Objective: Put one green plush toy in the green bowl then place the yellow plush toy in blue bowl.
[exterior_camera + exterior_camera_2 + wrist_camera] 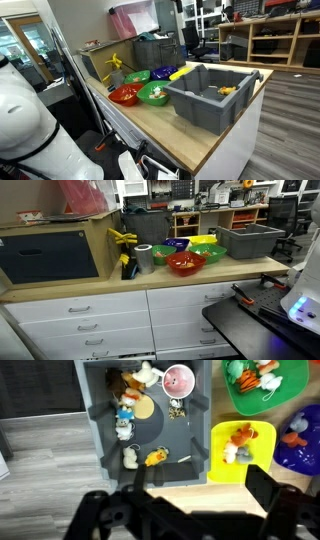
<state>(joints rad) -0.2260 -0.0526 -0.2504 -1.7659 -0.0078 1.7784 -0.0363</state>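
Green bowl at upper right holds a green lump, probably the green plush toy, so likely half done; yellow plush toy lies in the grey bin, not yet in the blue bowl at right edge; gripper spread apart, empty.

No legible text or labels anywhere

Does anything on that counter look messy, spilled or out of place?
Nothing looks spilled or broken. The gray bin holds a jumble of small toys; the green bowl and yellow tray hold toys too.
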